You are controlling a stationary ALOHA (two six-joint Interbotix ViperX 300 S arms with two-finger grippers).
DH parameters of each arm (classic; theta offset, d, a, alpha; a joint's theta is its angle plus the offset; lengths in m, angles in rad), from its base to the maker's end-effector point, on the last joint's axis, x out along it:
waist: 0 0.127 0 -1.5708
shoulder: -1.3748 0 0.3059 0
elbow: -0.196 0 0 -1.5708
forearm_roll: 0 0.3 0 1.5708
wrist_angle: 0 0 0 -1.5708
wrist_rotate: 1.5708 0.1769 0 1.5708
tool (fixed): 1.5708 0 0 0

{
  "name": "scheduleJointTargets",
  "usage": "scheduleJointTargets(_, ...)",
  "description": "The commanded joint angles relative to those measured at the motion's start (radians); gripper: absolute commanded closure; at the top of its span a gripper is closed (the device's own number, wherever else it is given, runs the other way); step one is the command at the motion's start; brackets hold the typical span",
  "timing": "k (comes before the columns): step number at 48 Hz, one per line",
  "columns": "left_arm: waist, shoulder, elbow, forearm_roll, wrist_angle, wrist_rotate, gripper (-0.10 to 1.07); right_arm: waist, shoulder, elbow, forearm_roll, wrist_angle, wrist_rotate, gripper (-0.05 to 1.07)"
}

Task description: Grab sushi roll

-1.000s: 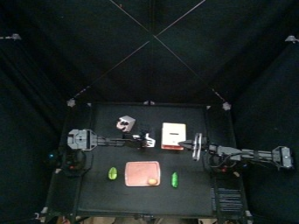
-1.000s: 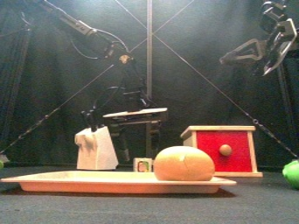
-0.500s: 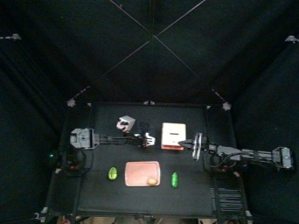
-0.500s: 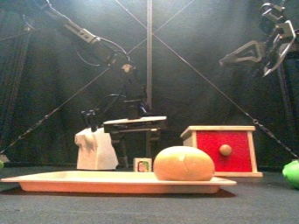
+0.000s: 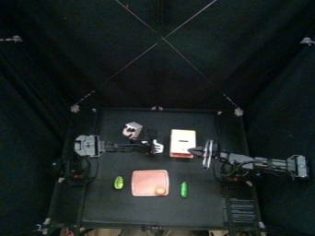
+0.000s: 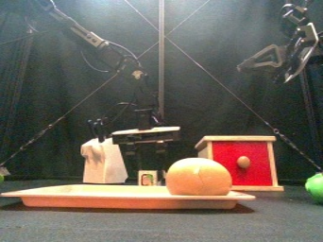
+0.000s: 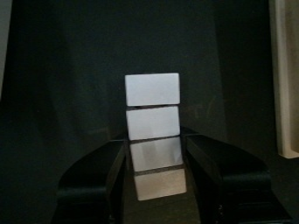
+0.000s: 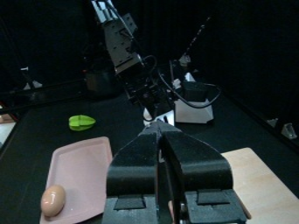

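Note:
The sushi roll (image 7: 153,103) is a short white bar of several square segments lying on the black table. From the front I see only its small end face (image 6: 151,177), pale with a dark centre. My left gripper (image 7: 158,147) is low over it, open, with one jaw on each side of the roll's near segments and a thin gap at each side. In the top view this gripper (image 5: 153,146) covers only part of the roll. My right gripper (image 8: 163,122) is shut and empty, held high at the right (image 6: 299,47), apart from the roll.
A beige box with a red front (image 6: 240,161) stands just right of the roll. A white block with dark handles (image 6: 104,161) stands to its left. Nearer the front lies a pink tray (image 6: 76,196) with a round orange-beige piece (image 6: 199,177), and a green piece (image 6: 314,187) sits at each side.
My left gripper has come down over the roll and its jaws have narrowed slightly. The right arm has not moved.

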Motion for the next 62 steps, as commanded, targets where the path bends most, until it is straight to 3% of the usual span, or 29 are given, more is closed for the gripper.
scheduleJointTargets(1,0.002,-0.021,-0.021,0.005,0.000,0.002,0.38,-0.003,0.008,-0.009,0.002,-0.005,-0.002,1.01)
scheduleJointTargets(19,-0.005,-0.075,-0.018,0.041,0.043,0.000,0.41,-0.003,0.006,-0.009,0.002,-0.005,-0.002,1.01)
scheduleJointTargets(62,-0.005,-0.077,-0.006,0.048,0.052,-0.002,0.41,-0.005,0.006,-0.008,0.003,-0.005,-0.002,1.01)
